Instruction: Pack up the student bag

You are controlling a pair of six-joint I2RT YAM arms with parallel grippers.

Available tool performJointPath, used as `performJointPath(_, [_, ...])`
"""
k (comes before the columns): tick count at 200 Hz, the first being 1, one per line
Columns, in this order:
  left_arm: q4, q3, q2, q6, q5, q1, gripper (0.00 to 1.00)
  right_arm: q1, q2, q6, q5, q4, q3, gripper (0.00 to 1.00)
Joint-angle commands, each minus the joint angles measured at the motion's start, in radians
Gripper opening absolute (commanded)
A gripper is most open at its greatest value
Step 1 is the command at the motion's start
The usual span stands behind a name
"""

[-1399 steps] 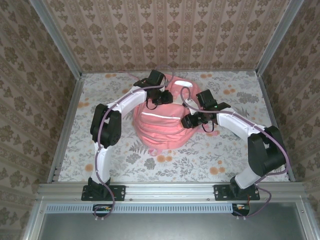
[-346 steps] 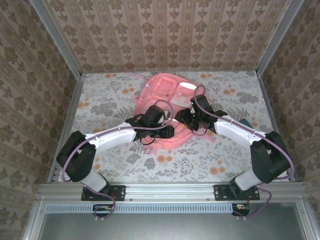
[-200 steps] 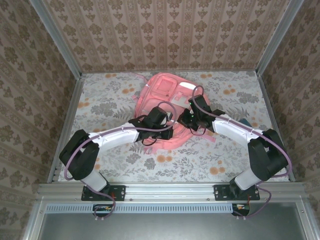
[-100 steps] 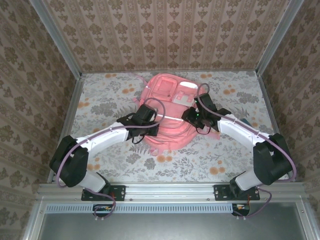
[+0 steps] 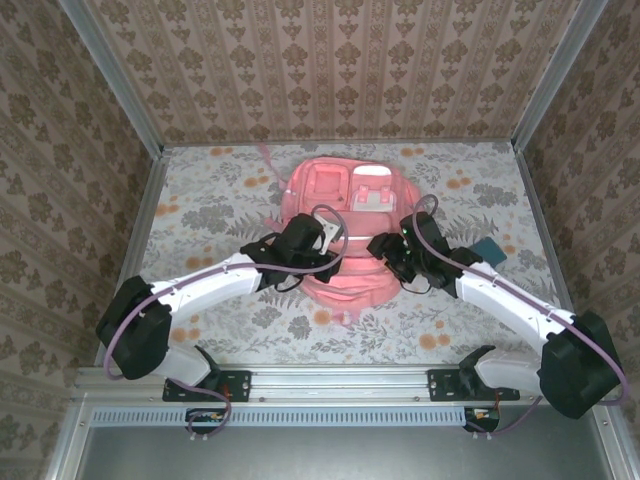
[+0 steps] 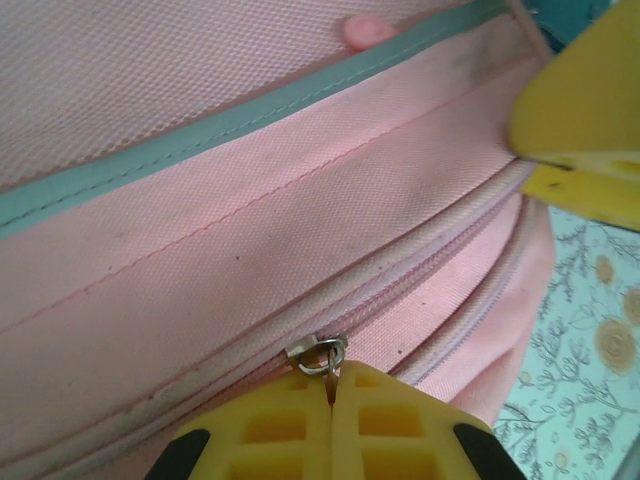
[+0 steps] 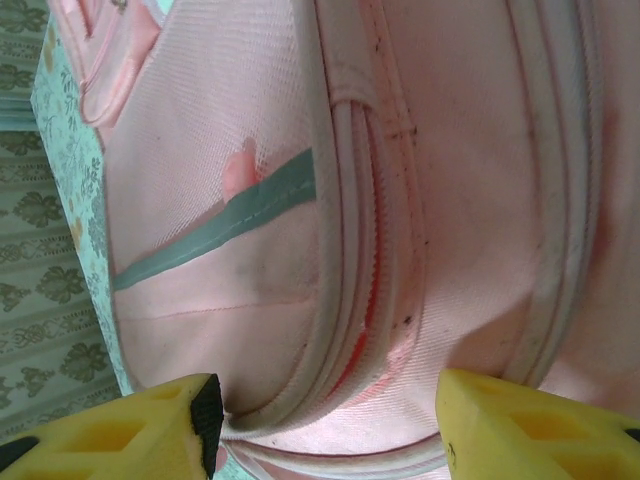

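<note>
From above, the pink bag (image 5: 340, 185) is lying in the middle of the flowered surface (image 5: 220, 190), its pocketed face turned up and its near half being covered by both arms. The left tool (image 5: 318, 258) is being held over the bag's near left part, and the right tool (image 5: 385, 250) over its near right part, the two close together. A small teal object (image 5: 487, 247) is lying on the surface just beyond the right arm, apart from the bag.

In the left wrist view, the left tool (image 6: 331, 385) is being kept pressed together, and a metal zipper pull (image 6: 318, 353) is being pinched at its tips, on a zip line running across the pink fabric. A grey-green stripe (image 6: 200, 135) is crossing the bag above it. One yellow finger of the right tool is showing at the upper right.

In the right wrist view, the right tool (image 7: 330, 410) is being held spread wide, with the bag's rounded, zipped edge lying between its fingers (image 7: 110, 430). Whether the fabric is being touched cannot be told.
</note>
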Motion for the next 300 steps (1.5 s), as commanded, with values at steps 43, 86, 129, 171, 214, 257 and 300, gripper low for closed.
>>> performJointPath(43, [0.044, 0.052, 0.014, 0.042, 0.036, -0.025, 0.00, 0.010, 0.015, 0.138, 0.029, 0.073, -0.011, 0.50])
performJointPath(86, [-0.092, 0.075, 0.012, 0.034, -0.139, -0.021, 0.00, 0.003, 0.044, 0.102, 0.090, 0.034, 0.015, 0.18])
performJointPath(129, [-0.178, 0.012, -0.034, 0.019, -0.252, 0.046, 0.00, -0.015, 0.051, 0.023, 0.161, -0.051, 0.056, 0.10])
performJointPath(171, [-0.168, -0.056, -0.069, 0.052, -0.255, 0.153, 0.00, -0.031, 0.064, -0.008, 0.177, -0.066, 0.071, 0.09])
performJointPath(214, [-0.065, -0.074, -0.025, 0.099, -0.259, 0.293, 0.00, -0.051, 0.111, -0.059, 0.172, -0.085, 0.113, 0.08])
performJointPath(257, [0.015, -0.013, 0.043, 0.140, -0.173, 0.364, 0.00, -0.065, 0.161, -0.094, 0.151, -0.079, 0.142, 0.08])
performJointPath(300, [-0.077, -0.113, -0.097, 0.080, -0.254, 0.374, 0.00, -0.066, 0.219, -0.154, 0.082, -0.085, 0.183, 0.08])
